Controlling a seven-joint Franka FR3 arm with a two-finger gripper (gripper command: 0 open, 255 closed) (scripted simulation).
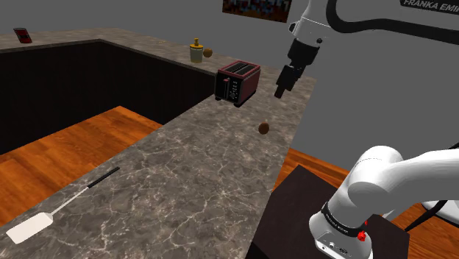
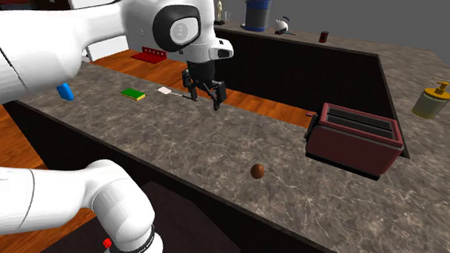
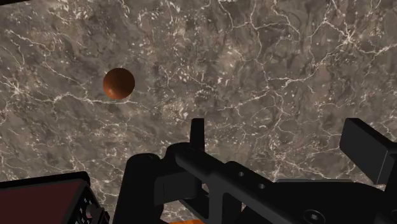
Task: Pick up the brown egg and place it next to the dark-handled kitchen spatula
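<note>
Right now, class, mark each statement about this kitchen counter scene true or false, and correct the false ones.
1. The round brown egg lies on the grey marbled counter. True.
2. The black two-finger gripper is shut on the egg. False: it is open and empty, above the counter and apart from the egg.
3. A dark red toaster stands on the counter. True.
4. The egg lies beside the white-bladed, dark-handled spatula. False: the spatula lies far along the counter, and the egg is nearer the toaster.
</note>
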